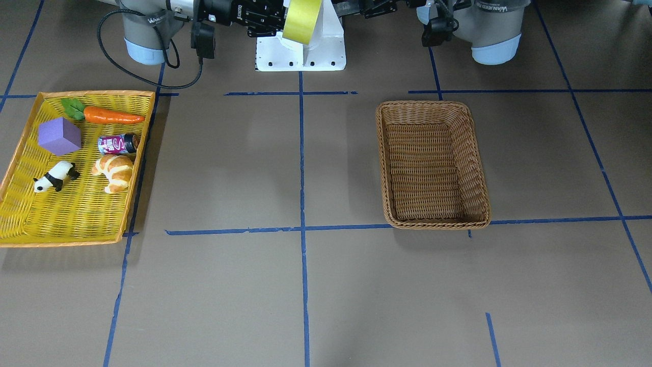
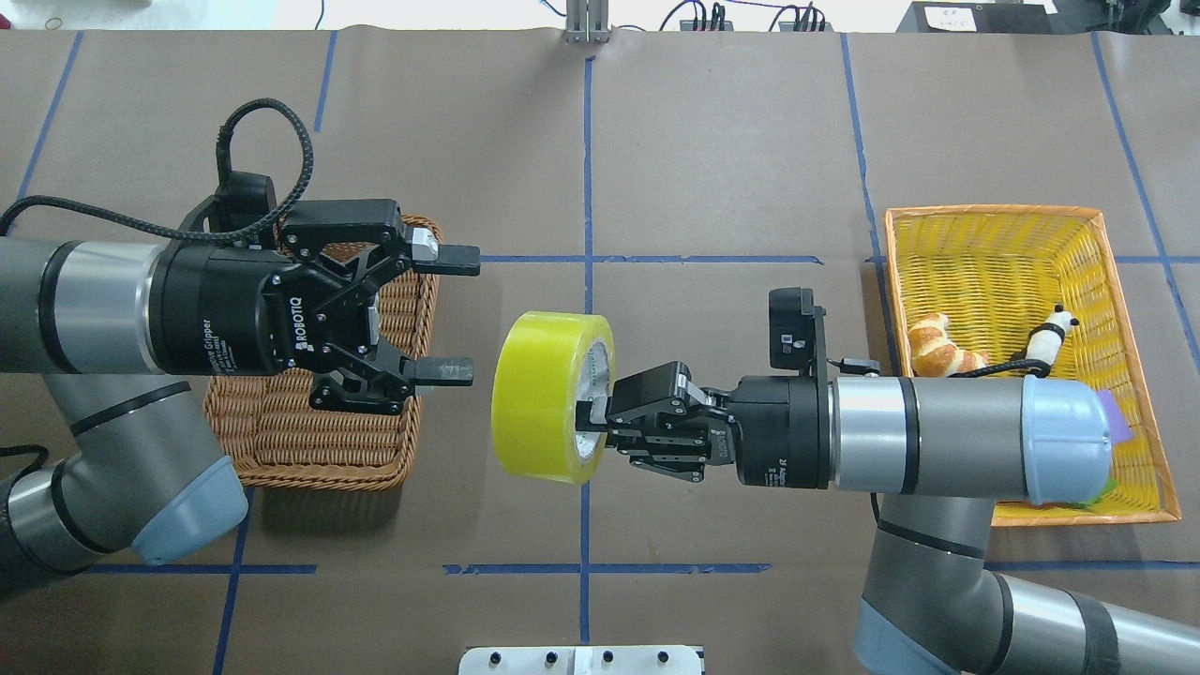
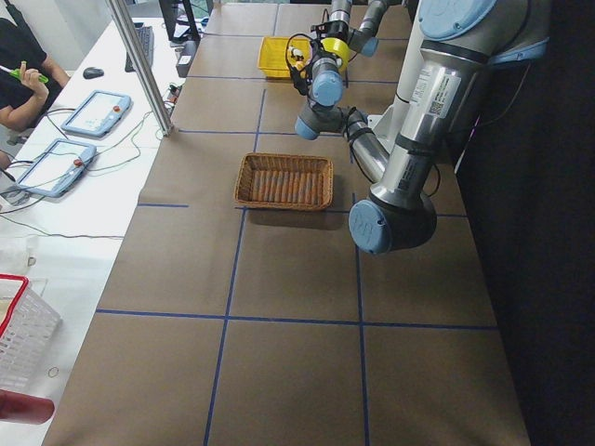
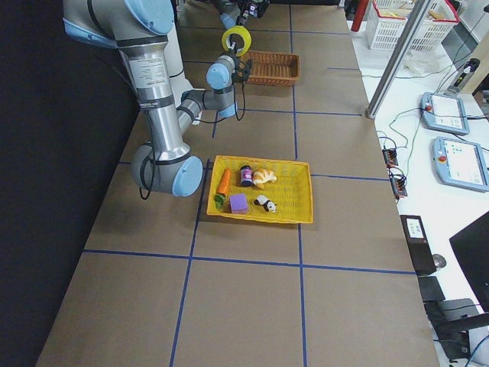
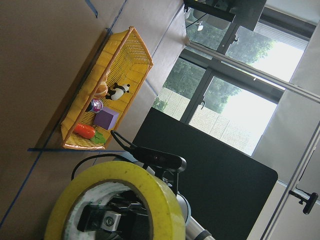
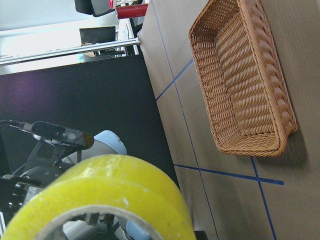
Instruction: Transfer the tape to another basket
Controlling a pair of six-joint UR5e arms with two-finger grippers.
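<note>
The tape (image 2: 544, 398), a wide yellow-green roll, is held in the air on edge above the table's middle. My right gripper (image 2: 596, 414) is shut on the roll's wall, with one finger inside the core. My left gripper (image 2: 454, 315) is open and empty. It faces the tape from a short gap away, over the near end of the brown wicker basket (image 2: 309, 455). The basket (image 1: 433, 104) is empty in the front view. The tape fills the bottom of the left wrist view (image 5: 115, 200) and of the right wrist view (image 6: 100, 190), which also shows the basket (image 6: 240, 75).
A shallow yellow tray (image 1: 76, 214) on my right side holds a carrot (image 1: 112, 116), a purple cube (image 1: 60, 135), a can (image 1: 118, 144), a croissant (image 1: 114, 172) and a toy panda (image 1: 53, 177). The white robot base plate (image 1: 300, 56) sits behind the tape.
</note>
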